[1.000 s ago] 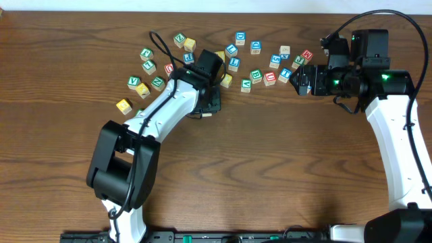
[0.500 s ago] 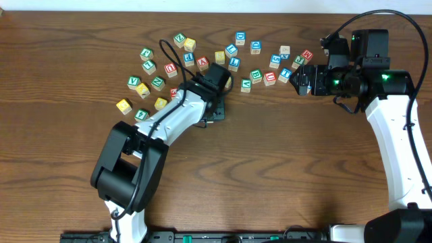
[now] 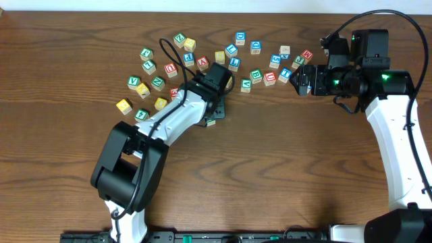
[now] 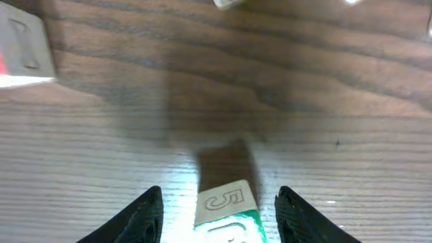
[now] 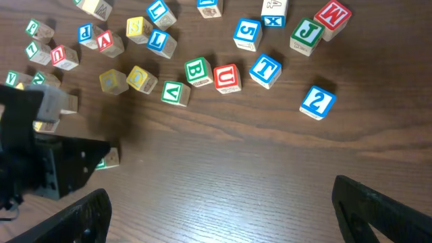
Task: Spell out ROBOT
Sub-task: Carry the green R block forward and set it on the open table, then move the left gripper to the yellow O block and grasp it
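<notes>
A green-framed cube [image 4: 226, 209] rests on the table between the fingers of my left gripper [image 4: 219, 192], with a gap on each side; its top letter is cut off by the frame edge. In the overhead view that left gripper [image 3: 213, 116] points down at the table below the scattered cubes. The same green-framed cube [image 5: 108, 159] peeks out beside it in the right wrist view. The green B [image 5: 198, 71] and the blue T [image 5: 265, 69] lie in a row among the pile. Two yellow cubes [image 5: 113, 80] sit left of them. My right gripper [image 5: 221, 192] hangs open over bare wood.
Loose letter cubes spread in an arc across the far table [image 3: 223, 175]. Among them are a red U [image 5: 227, 77], a green V [image 5: 176, 93], a blue 2 [image 5: 316, 101] and a red M [image 5: 333, 15]. A red-marked cube [image 4: 23, 54] lies at the far left of the left wrist view.
My left arm lowered slightly. Its jaws have spread apart, leaving the green-framed cube free on the table. The right arm has not moved.
</notes>
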`<action>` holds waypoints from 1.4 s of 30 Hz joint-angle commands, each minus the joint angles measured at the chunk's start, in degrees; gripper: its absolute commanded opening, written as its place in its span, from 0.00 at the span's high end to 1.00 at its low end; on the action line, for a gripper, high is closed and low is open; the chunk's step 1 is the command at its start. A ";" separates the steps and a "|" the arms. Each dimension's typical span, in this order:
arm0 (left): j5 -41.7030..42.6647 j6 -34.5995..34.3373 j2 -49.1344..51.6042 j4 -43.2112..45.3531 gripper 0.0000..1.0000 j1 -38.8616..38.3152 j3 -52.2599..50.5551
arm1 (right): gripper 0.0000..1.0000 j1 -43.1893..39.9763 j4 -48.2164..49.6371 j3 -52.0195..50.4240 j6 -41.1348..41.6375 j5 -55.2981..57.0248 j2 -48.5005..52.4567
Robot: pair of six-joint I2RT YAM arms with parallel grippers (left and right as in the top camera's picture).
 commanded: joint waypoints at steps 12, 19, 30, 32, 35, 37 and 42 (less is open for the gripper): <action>-2.62 4.07 0.31 -7.15 0.44 4.72 25.20 | 0.01 -0.72 -0.07 1.16 -0.26 -0.35 0.02; -3.10 3.80 5.20 -6.47 0.44 5.09 29.64 | 0.01 -0.72 -0.09 1.16 -0.26 -0.35 0.02; -3.02 3.39 7.37 -5.01 0.44 4.70 29.64 | 0.01 -0.72 -0.09 1.16 -0.26 -0.35 0.02; -3.02 3.39 7.41 -5.03 0.44 4.09 29.33 | 0.01 -0.72 -0.07 1.16 -0.26 -0.35 0.02; -3.04 3.45 7.43 -4.35 0.44 3.06 28.50 | 0.01 -0.72 -0.07 1.16 -0.26 -0.35 0.02; -3.04 3.48 7.56 -3.52 0.44 2.38 27.69 | 0.01 -0.72 -0.07 1.16 -0.26 -0.35 0.02; -3.02 3.67 9.40 -2.93 0.44 1.38 27.56 | 0.01 -0.72 -0.07 1.16 -0.26 -0.35 0.02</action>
